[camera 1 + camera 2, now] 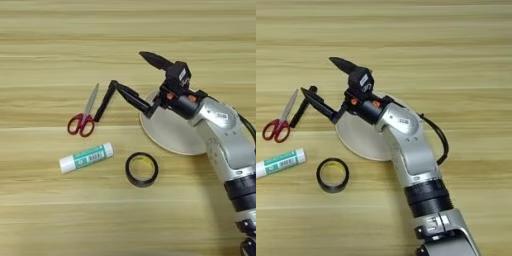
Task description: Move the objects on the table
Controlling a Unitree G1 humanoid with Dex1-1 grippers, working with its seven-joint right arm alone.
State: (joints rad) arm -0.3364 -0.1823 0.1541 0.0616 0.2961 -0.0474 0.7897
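1. Nearest the robot, the silver forearm [408,150] comes in from the bottom right and reaches up and to the left over the desk [50,210].
2. A black tape ring [141,169] lies flat on the wood, just in front of the plate's near-left rim and apart from it.
3. Left of the ring, a white glue stick with a teal label [86,157] lies on its side, slightly slanted, its right end a little farther back.
4. The round off-white plate [165,132] sits behind the ring; the wrist of the arm hangs over its right part and hides it.
5. Red-handled scissors [84,117] lie farther back and left of the glue stick, handles nearer, blades pointing away and a touch to the right.
6. A slim black marker [105,102] stands slanted just right of the scissors, its lower end near the handles and its upper end meeting the tip of the lower black finger.
7. The right gripper [127,70] is beyond the plate's left rim with its jaws wide apart: one finger reaches left to the marker's top, the other points up and away, clear of everything. Nothing is clamped between them.
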